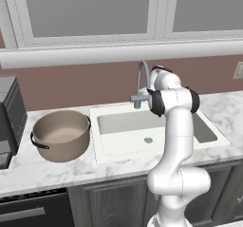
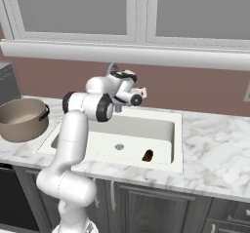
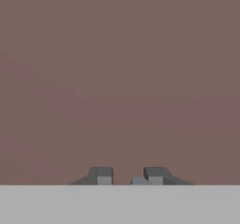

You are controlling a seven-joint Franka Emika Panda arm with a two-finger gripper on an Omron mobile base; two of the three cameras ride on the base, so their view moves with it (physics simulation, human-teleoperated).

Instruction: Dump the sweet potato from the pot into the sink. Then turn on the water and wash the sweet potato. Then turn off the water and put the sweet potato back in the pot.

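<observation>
The sweet potato (image 2: 147, 155) already lies in the sink (image 2: 161, 166), near its front wall, and the pot (image 1: 61, 135) sits upright on the surface beside it. Raised near the faucet (image 1: 141, 81), the pincer (image 3: 127, 176) is pressed together, holding nothing.

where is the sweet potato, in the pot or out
Out. The sweet potato lies in the sink, near its front wall; the pot stands upright on the counter, inside bare.

The small reddish-brown sweet potato (image 2: 147, 155) lies in the white rectangular sink (image 2: 161, 165), front right; the round tan pot (image 1: 61, 135) stands left of the sink on the marble table (image 1: 28, 171).
</observation>
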